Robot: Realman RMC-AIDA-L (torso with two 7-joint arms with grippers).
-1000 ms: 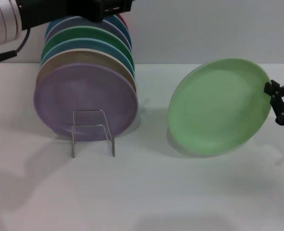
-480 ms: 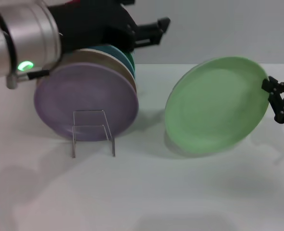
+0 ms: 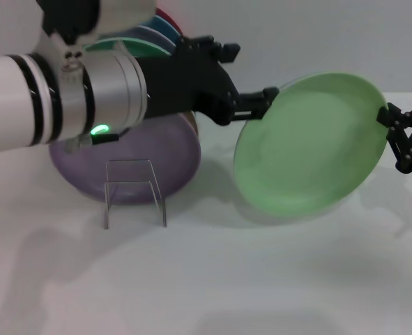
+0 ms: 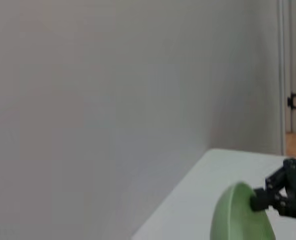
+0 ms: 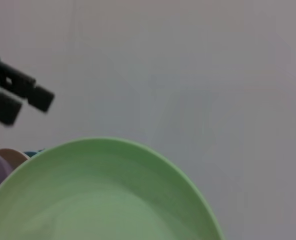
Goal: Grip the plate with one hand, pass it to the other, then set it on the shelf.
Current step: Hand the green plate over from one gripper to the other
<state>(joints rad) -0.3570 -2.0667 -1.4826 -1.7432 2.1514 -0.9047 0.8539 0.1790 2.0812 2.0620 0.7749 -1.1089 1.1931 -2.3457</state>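
Observation:
The light mint-green plate is held tilted on edge above the table, right of the rack. My right gripper, slim and black, is shut on its right rim. My left gripper, on the thick white and silver arm, reaches across from the left, open, with its fingertips just at the plate's upper left rim. The right wrist view shows the plate with the left gripper open a little above its rim, not touching. The left wrist view shows the plate edge-on with the right gripper on its rim.
A wire rack at the left holds several upright plates, the lilac plate in front; most are hidden behind my left arm. The white table lies open in front. A plain wall stands behind.
My left arm has swung right across the rack, and its open gripper has come to the plate's upper left rim. The right gripper has raised the plate slightly and moved it left.

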